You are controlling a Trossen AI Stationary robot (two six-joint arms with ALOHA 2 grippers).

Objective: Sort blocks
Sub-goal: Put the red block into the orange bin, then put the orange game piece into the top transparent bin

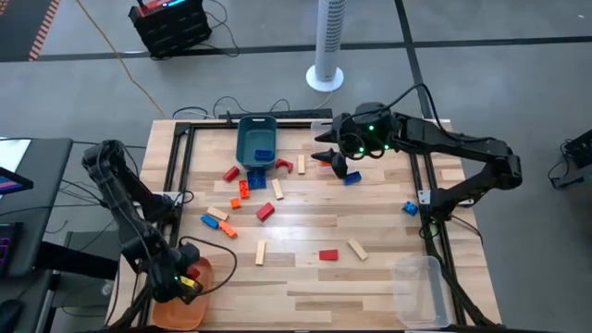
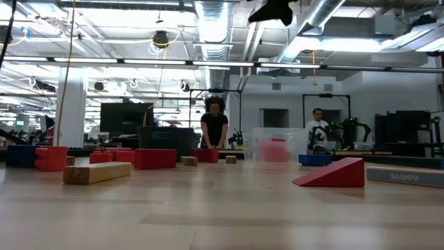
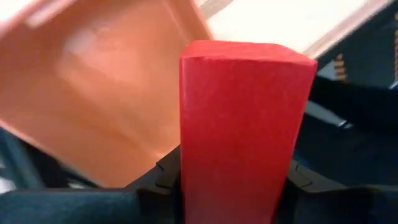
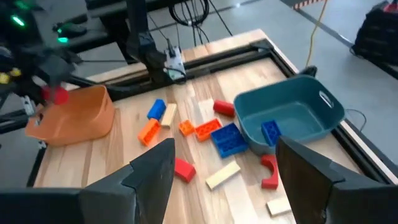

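Observation:
My left gripper [image 1: 188, 282] hangs over the orange bin [image 1: 180, 301] at the table's near left corner, shut on a red block [image 3: 244, 118]. The right wrist view shows the same red block [image 4: 57, 94] above the orange bin [image 4: 78, 118]. My right gripper [image 4: 227, 180] is open with nothing between its fingers. It hovers at the far right of the table [image 1: 330, 159], beside the teal bin [image 1: 257, 141]. Red, blue, orange and plain wood blocks [image 1: 265, 211] lie flat and scattered on the tabletop. A blue block [image 4: 270, 132] lies in the teal bin. My left gripper pinches the red block between its two fingers, which sit on two opposite sides of its end nearest the wrist [image 3: 239, 186]. The fingers slant downward. The block sticks out past the fingertips, lifted clear above the orange bin's inside [image 3: 106, 99].
A clear bin [image 1: 418, 289] stands at the near right corner. Black frame rails [image 1: 180, 157] run along the table's left, far and right sides. In the low view, a red wedge [image 2: 336, 173] and a wood block [image 2: 97, 172] lie close to the camera, and people stand in the room beyond.

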